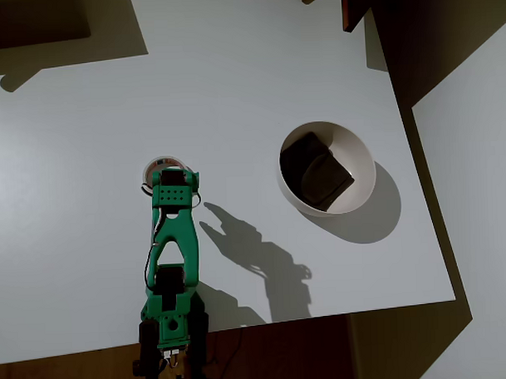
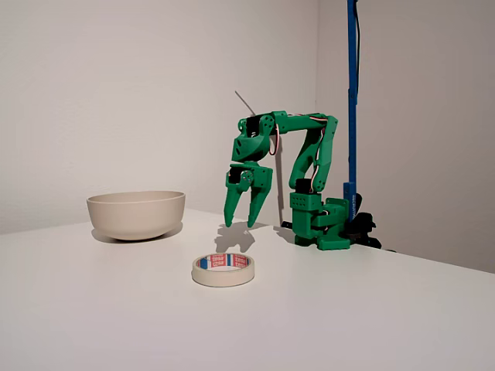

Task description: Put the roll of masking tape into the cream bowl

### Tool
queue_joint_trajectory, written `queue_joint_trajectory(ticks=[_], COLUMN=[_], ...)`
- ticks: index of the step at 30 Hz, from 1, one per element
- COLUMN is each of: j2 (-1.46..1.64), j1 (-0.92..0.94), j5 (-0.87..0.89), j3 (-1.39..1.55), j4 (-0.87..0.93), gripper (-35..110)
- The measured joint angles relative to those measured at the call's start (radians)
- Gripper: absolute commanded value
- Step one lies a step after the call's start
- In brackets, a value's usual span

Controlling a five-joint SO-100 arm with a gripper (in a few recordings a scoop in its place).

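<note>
Fingers [image 2: 234, 207] of the gripper [image 2: 240, 225] spread apart, empty, above the roll of masking tape [image 2: 223, 270].

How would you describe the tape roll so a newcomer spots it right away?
Start at the white table and find the green arm. The tape roll lies flat on the table below the gripper, apart from the bowl. It is a low cream ring with an open centre and red-blue print inside, much smaller than the bowl.
</note>
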Motion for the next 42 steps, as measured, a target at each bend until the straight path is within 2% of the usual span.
queue_joint_trajectory(ticks=[13,36,38,40,42], j2=[-0.232,-0.434,-0.436,-0.436,-0.436], j1=[-0.021,-0.097,-0.097,-0.098,-0.098], j5=[0.017,0.066,0.066,0.078,0.084], j3=[-0.043,-0.052,-0.058,-0.060,-0.060], j4=[-0.089,-0.176,-0.190,-0.195,-0.209], gripper=[18,11,6,-6,-8])
